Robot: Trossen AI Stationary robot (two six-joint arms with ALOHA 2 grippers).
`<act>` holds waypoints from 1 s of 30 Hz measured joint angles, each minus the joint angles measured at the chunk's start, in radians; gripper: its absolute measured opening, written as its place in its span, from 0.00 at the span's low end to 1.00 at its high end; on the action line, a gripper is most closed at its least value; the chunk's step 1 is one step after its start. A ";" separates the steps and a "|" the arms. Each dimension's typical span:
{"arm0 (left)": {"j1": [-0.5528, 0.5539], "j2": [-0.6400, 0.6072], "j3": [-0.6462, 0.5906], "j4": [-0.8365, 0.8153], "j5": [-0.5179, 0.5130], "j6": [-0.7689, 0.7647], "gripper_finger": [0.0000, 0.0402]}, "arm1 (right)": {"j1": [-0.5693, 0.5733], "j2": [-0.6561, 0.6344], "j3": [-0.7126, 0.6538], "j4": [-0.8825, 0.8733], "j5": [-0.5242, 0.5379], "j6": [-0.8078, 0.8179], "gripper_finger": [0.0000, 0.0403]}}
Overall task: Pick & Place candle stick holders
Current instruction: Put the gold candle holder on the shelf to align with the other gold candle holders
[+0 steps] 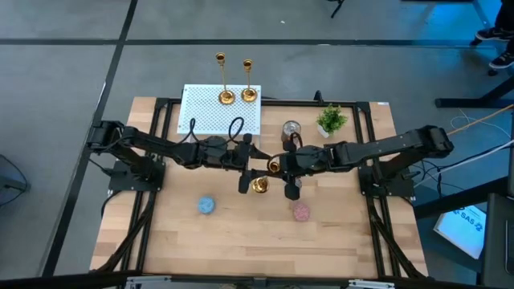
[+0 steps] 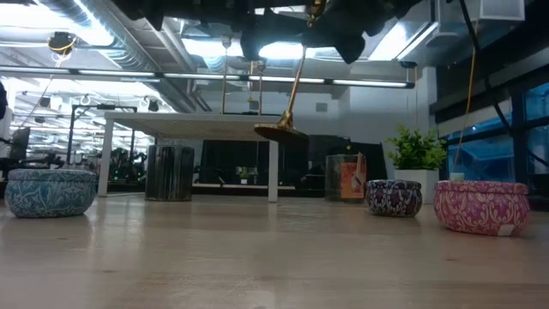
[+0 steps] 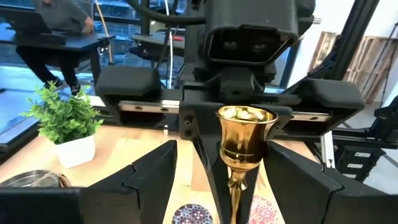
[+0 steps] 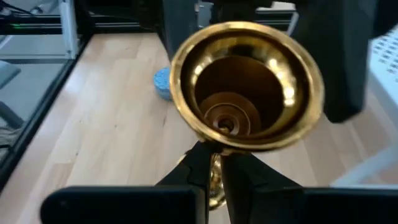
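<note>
- Mid-table, above the wooden table, a gold candlestick hangs in the air between the two arms; the low view shows its round base clear of the surface.
- The right claw is closed on the thin stem, just under the cup, as its wrist view shows.
- The left claw faces it with fingers spread either side of the stem and not visibly touching it.
- The step looks like a handover or a carry, with the candlestick lifted and not yet placed.
- Two more candlesticks already stand by the far edge, at the far right corner of a raised white dotted stand.
- The next move probably calls for the left claw to close on the stem before the right lets go, or for one arm to carry it to the stand.
- The long axis runs near upright but tilted, with the cup up and the base down, swung toward the table's near edge.
</note>
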 joint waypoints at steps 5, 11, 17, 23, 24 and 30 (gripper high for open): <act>0.008 0.000 0.000 -0.003 0.006 0.004 0.59 | -0.002 0.005 0.000 0.014 -0.014 -0.011 0.07; 0.011 0.000 0.000 0.019 0.019 0.011 0.59 | -0.018 0.005 0.000 0.040 -0.023 -0.019 0.07; 0.012 0.018 0.001 0.066 0.013 0.010 0.59 | -0.031 0.005 0.000 0.042 -0.023 -0.022 0.07; 0.012 0.072 0.001 0.128 0.008 0.035 0.58 | -0.031 0.005 0.000 0.040 -0.023 -0.022 0.07; 0.012 0.072 0.001 0.136 0.000 0.046 0.58 | -0.031 0.005 0.000 0.041 -0.023 -0.022 0.07; 0.012 0.062 0.001 0.142 -0.002 0.066 0.48 | -0.032 0.005 0.000 0.033 -0.022 -0.022 0.07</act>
